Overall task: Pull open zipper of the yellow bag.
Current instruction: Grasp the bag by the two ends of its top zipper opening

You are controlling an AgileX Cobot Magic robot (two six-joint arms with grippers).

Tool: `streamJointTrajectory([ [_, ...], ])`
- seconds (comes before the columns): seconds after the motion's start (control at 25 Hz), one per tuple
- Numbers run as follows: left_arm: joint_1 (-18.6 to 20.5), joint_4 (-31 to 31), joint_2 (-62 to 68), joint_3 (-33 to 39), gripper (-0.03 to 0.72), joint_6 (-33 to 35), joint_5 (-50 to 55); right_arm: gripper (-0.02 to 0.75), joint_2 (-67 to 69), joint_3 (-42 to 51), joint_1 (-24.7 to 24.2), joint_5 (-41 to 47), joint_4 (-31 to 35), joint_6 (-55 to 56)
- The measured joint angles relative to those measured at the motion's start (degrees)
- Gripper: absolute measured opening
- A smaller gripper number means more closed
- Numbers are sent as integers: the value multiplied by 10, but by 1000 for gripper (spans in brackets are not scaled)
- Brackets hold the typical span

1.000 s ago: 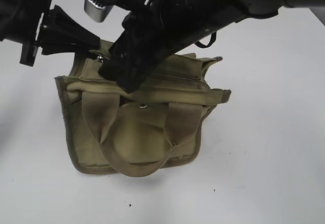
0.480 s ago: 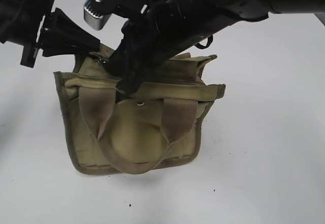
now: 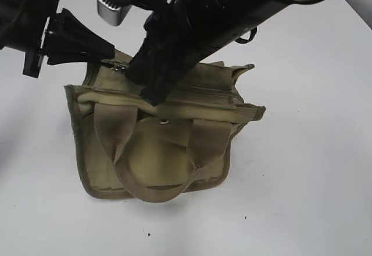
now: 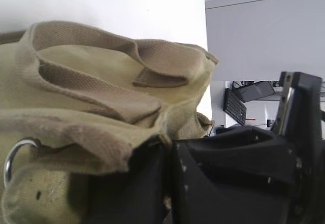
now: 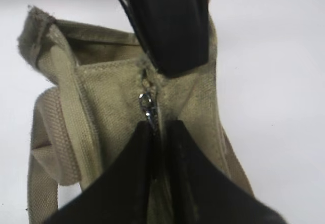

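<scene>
The left gripper [image 3: 110, 56] has its fingers clamped on fabric at the yellow bag's [image 3: 157, 151] ten o'clock corner. At centre on the white tabletop [image 3: 302, 169], the right gripper [image 5: 158, 132] pinches the zipper's [image 5: 148, 107] pull tab.

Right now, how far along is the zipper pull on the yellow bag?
Done: the left gripper is shut on the yellow bag at its left end, bracing it. In hand: the right gripper has its fingers closed narrowly around the silver pull tab. Left: the zipper looks closed along the top panel, so the pull itself remains.
</scene>
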Motion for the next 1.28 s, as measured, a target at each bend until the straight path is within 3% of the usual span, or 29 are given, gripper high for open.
streamJointTrajectory([
  [0.6, 5, -3, 0, 0, 0, 0, 13, 71, 18, 0, 2, -18, 14, 4],
  [0.96, 11, -3, 0, 0, 0, 2, 15, 268, 25, 2, 2, -16, 20, -9],
  [1.12, 11, -3, 0, 0, 0, 2, 15, 302, 25, 2, 2, -13, 23, -10],
  [1.28, 5, -3, 0, 0, 0, 2, 15, 287, 25, 3, 17, -14, 19, -17],
])
